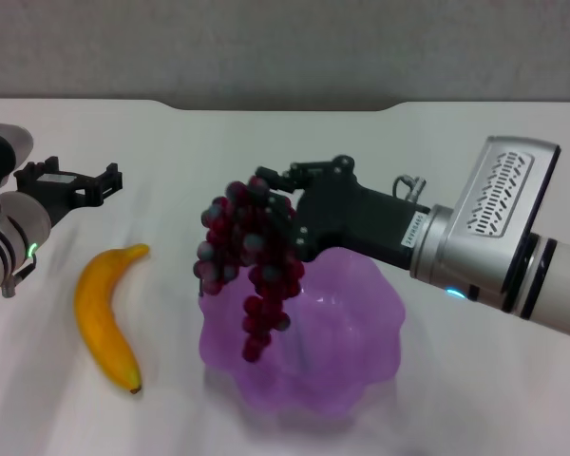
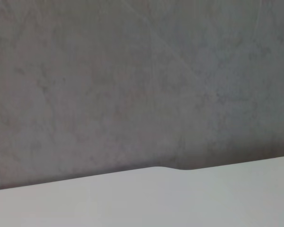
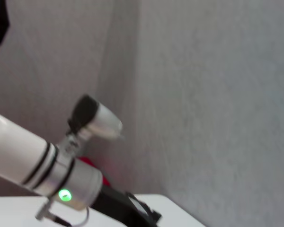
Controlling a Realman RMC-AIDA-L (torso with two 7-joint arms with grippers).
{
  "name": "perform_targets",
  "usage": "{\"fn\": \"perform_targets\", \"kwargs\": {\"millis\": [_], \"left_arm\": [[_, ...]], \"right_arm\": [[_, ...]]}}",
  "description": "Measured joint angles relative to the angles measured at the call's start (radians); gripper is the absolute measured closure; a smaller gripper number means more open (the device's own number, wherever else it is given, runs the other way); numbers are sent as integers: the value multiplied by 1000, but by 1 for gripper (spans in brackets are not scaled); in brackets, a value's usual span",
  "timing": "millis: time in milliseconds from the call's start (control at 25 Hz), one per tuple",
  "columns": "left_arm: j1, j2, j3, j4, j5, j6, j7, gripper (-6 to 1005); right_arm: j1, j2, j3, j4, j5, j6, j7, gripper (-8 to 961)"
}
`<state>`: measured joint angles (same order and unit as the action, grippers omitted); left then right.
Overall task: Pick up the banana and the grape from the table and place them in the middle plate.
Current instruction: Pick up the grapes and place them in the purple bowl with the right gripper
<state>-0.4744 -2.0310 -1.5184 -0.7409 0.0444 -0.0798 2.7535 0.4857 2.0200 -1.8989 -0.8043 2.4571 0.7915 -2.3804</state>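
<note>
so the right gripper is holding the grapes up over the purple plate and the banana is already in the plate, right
Not quite. In the head view the banana lies on the table, beside the middle plate. The right gripper does hold the grape above it.

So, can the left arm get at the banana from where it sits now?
Probably yes. The left end effector hovers over the table just beyond the banana, with nothing between them. The right end effector holds the grape bunch over the purple plate, off to the side.
</note>
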Motion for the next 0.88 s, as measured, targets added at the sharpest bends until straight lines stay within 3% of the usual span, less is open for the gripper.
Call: {"fn": "perform_targets", "kwargs": {"millis": [880], "left_arm": [[-6, 0, 0, 2, 1, 0, -2, 219]], "right_arm": [[19, 0, -99, 86, 118, -10, -57, 817]]}}
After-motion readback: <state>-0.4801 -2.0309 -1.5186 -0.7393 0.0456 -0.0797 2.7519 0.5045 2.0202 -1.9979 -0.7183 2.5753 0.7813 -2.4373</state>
